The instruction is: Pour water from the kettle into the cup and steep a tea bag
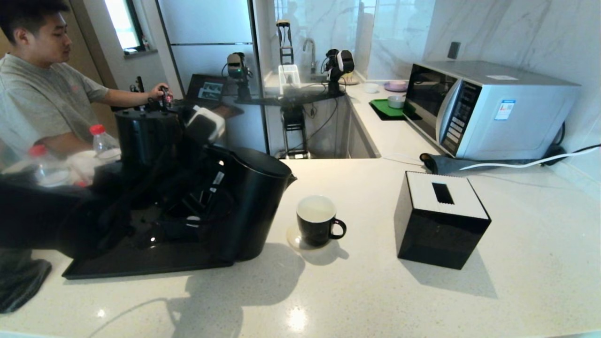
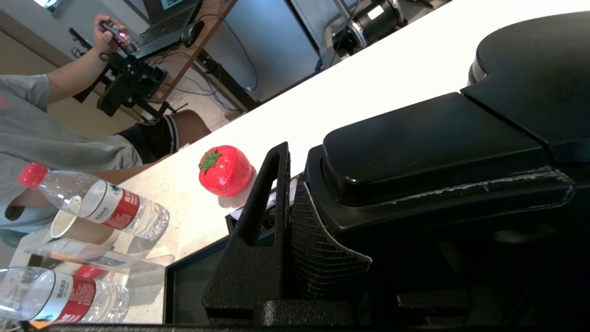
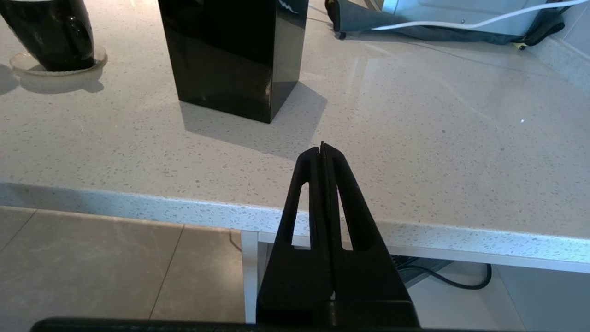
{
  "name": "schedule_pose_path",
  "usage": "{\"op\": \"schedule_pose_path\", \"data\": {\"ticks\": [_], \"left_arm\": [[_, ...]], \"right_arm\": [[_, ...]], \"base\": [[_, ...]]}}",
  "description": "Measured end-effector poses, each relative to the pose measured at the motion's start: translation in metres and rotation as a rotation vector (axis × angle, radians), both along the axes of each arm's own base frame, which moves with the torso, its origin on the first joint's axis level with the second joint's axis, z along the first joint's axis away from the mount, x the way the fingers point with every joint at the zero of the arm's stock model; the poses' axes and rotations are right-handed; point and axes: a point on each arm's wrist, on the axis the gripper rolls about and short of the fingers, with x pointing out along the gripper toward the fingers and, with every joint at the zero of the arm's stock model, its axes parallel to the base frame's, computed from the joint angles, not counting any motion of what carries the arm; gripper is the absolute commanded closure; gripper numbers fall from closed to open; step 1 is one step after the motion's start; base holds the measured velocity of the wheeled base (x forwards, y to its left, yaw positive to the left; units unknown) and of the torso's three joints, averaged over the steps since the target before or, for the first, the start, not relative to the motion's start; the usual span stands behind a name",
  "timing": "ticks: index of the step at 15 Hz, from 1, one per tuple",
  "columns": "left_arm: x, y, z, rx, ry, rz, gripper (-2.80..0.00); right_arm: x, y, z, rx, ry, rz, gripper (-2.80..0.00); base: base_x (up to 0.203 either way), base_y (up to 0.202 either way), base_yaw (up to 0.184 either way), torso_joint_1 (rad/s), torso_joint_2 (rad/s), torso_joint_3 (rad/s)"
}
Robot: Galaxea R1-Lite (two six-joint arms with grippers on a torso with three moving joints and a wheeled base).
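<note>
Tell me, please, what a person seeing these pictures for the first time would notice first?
The eye goes first to the tall black kettle, held up off a black tray at the left of the counter, with the left gripper shut on its handle. Just to its right stands the small black cup on a coaster, and further right a black tissue box. The right gripper hangs shut, before the counter's near edge.

Matte black kettle (image 1: 256, 206) held tilted toward glossy black cup (image 1: 317, 220).
</note>
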Motion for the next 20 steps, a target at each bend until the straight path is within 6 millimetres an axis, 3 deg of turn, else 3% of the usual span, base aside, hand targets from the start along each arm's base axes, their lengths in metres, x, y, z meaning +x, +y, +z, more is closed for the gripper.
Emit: {"op": "schedule_pose_path", "data": {"ticks": [10,20], "left_arm": [[0.006,-0.016,-0.003,0.03,0.021,-0.04,0.0],[0.005,-0.017,-0.005,0.11,0.046,-0.054,0.0]], "right_arm": [[0.0,0.0,0.0,0.0,0.0,-0.001,0.0],[0.0,0.0,0.0,0.0,0.0,0.0,0.0]], "base": [[0.0,0.0,0.0,0.0,0.0,0.0],[0.0,0.0,0.0,0.0,0.0,0.0]]}}
